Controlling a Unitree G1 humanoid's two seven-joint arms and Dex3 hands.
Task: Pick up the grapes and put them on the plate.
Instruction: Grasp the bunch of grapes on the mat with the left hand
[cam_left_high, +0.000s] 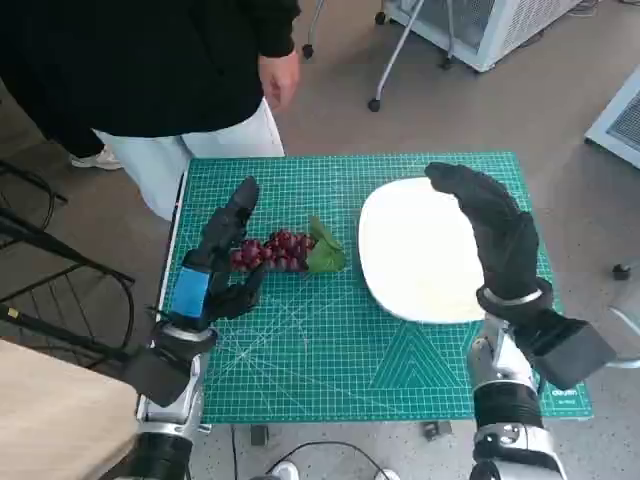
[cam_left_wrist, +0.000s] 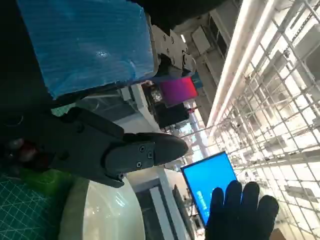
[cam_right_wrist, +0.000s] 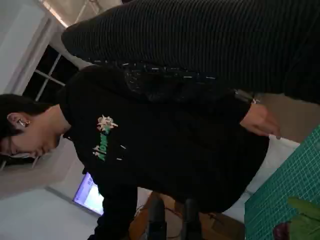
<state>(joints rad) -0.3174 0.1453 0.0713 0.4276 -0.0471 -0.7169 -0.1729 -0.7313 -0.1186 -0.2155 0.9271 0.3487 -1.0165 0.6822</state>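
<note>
- On the desk (cam_left_high: 300, 380), covered by a green cutting mat (cam_left_high: 330, 350), the grapes (cam_left_high: 272, 252) lie left of the middle, a dark red bunch with a green leaf (cam_left_high: 325, 250) at its right end.
- Left robot hand (cam_left_high: 228, 255): it sits at the bunch's left end, long fingers reaching past the far side of the grapes and the thumb curled toward the near side. It does not grip the bunch; the grapes lie flat on the mat.
- From the left wrist view, a dark red blur of the grapes (cam_left_wrist: 20, 150) shows just beside the black fingers (cam_left_wrist: 125, 152), with the plate's pale rim (cam_left_wrist: 100, 210) beyond them.
- White plate (cam_left_high: 415, 250): it rests on the right half of the mat, its left rim near the leaf but apart from it.
- Right robot hand (cam_left_high: 495, 235): gloved, released and holding nothing, fingers stretched out over the plate's right part and far rim, covering that side of it.
- Behind the desk's far left edge stands a person (cam_left_high: 150, 70) in a black top and pale trousers, one hand (cam_left_high: 278, 78) hanging above the far edge; the right wrist view is largely filled by this person (cam_right_wrist: 165, 145).
- Chair legs on castors (cam_left_high: 395, 55) and a white cabinet (cam_left_high: 480, 25) stand on the floor beyond the far right corner; a black wire rack (cam_left_high: 50, 290) is beside the left edge.
</note>
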